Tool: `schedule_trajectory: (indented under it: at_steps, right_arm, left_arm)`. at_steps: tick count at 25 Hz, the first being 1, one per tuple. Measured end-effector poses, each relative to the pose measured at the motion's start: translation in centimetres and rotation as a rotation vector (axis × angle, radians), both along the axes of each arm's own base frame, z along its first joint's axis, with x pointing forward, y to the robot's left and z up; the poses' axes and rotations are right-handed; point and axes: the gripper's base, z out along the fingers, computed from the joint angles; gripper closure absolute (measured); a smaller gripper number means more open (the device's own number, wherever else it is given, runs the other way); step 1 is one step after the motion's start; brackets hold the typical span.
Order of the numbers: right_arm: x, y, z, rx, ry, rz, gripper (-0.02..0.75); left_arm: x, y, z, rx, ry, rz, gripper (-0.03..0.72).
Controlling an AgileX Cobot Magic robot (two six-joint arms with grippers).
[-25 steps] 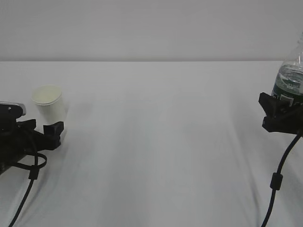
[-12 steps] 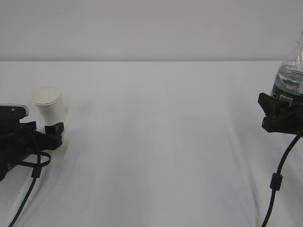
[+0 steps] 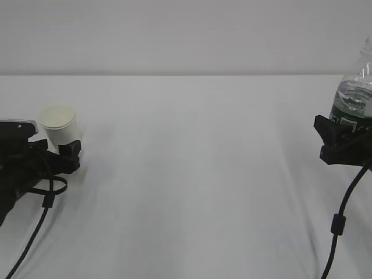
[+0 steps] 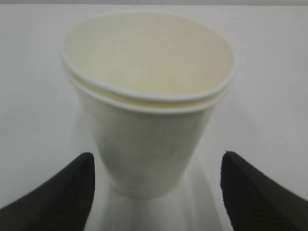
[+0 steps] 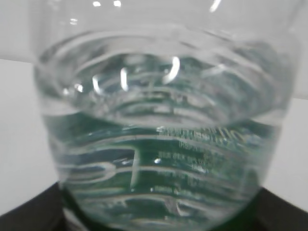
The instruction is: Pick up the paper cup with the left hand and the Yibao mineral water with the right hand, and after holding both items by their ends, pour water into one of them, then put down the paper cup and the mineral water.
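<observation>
Your left hand (image 3: 68, 152) has just slid in on the paper cup (image 3: 60, 125): a second ago its fingertips sat short of the cup's base, and now they bracket the lower wall. From the left wrist view the cup (image 4: 147, 103) stands upright dead centre between your two black fingers (image 4: 62, 192), with white cloth visible on both sides, so the jaws are spread and not yet touching. That means the approach is about done and the squeeze is what's left; close gently, because thin paper will buckle if you pinch hard. Over on the other side, your right hand (image 3: 343, 142) has the Yibao mineral water (image 3: 353, 99) clamped low on its label band, and the bottle has drifted a touch inward across the last second, so it reads as lifted and carried. The right wrist view is filled by the bottle (image 5: 163, 125), water level high, jaw tips just at the bottom corners. The table (image 3: 192, 174) lies bare between your tools, so the meeting point is free.
</observation>
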Motion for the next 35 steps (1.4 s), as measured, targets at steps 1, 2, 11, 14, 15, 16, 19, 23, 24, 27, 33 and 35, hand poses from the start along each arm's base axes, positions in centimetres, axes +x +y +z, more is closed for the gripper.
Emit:
schedule_trajectory:
  at_steps: [1,2,11,14,15,16,19,23,24,27,33,35]
  right_arm:
    - [0.0,0.0,0.0,-0.001,0.0,0.002,0.275]
    - [0.0,0.0,0.0,-0.001,0.0,0.002,0.275]
    - [0.0,0.1,0.0,0.011,0.003,0.012,0.275]
    - [0.0,0.2,0.0,0.012,0.003,0.015,0.275]
    - [0.0,0.2,0.0,0.012,0.003,0.015,0.275]
    - [0.0,0.2,0.0,0.013,0.004,0.015,0.275]
    - [0.0,0.2,0.0,0.013,0.004,0.017,0.275]
    - [0.0,0.2,0.0,0.013,0.004,0.022,0.275]
    - [0.0,0.2,0.0,0.013,0.004,0.023,0.275]
    - [-0.1,0.3,0.0,0.014,0.005,0.026,0.275]
    - [-0.1,0.3,0.0,0.018,0.006,0.036,0.275]
    - [-0.1,0.3,0.0,0.02,0.007,0.035,0.275]
  left_arm:
    - [0.1,0.0,-0.2,0.0,0.001,0.0,0.1]
    - [0.2,0.0,-0.3,0.0,0.002,0.0,0.1]
    - [0.6,0.1,-0.6,-0.002,0.003,0.018,0.1]
    - [1.1,0.0,-0.9,-0.003,-0.004,0.021,0.1]
    - [1.1,0.0,-1.0,-0.003,-0.001,0.021,0.1]
    - [1.2,0.0,-1.1,-0.003,-0.001,0.023,0.1]
    - [1.4,0.0,-1.2,-0.004,-0.003,0.031,0.1]
    - [1.7,0.1,-1.0,-0.008,-0.016,0.044,0.1]
    - [1.9,0.1,-0.9,-0.009,-0.023,0.044,0.1]
    - [2.3,0.0,-0.7,-0.012,-0.036,0.045,0.1]
    - [2.7,-0.1,-1.3,-0.011,-0.034,0.045,0.1]
    - [2.8,-0.1,-1.5,-0.011,-0.032,0.045,0.1]
